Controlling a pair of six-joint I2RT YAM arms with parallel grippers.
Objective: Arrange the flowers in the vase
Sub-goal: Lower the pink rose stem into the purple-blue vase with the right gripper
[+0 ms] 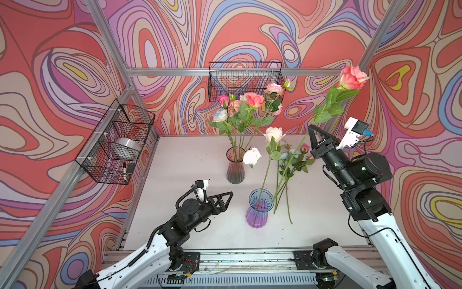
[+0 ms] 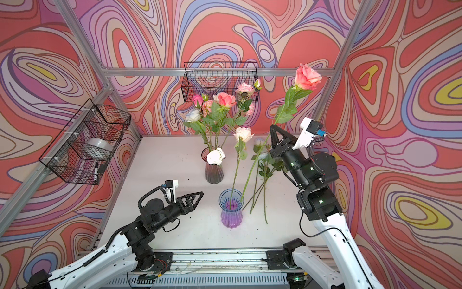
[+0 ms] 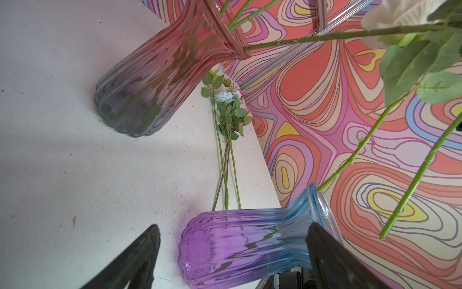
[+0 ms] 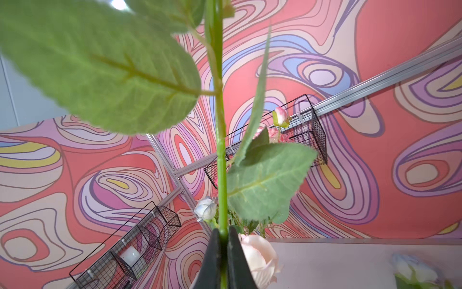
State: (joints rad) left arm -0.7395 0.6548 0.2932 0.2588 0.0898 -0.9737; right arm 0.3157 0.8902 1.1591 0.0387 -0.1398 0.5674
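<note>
The right gripper (image 1: 311,127) is pinched tight on the stem of a coral rose (image 1: 352,77) and holds it high off the table (image 1: 175,160). The head rises above and beyond its fingertips toward the back corner. The stem slants down from them to the purple vase (image 1: 257,215). In the left wrist view the cut end hangs just off the vase's mouth, not inside it. A cream rose (image 1: 273,133) stands in that vase, its head near the right gripper's tip.

The left gripper (image 3: 232,231) hovers low with its jaws spread wide and nothing between them. The purple vase is just ahead of it, untouched. Farther ahead stands the pink vase (image 1: 235,170) with a bunch (image 1: 247,105) of pink, coral and white roses. One white head (image 1: 252,156) leans out low beside its rim. Loose roses (image 1: 291,165) lie flat on the table below the right gripper.

The table is white and matt, flecked with dark crumbs. Walls (image 1: 62,75) swirled in coral, lilac, blue and yellow close it on three sides, edged with aluminium rails (image 1: 175,72). A back basket (image 1: 246,80) of black wire hangs behind the bunch. A side basket (image 1: 115,142), off to the left gripper's left, holds a tape roll (image 1: 126,149) and a marker (image 1: 124,171).
</note>
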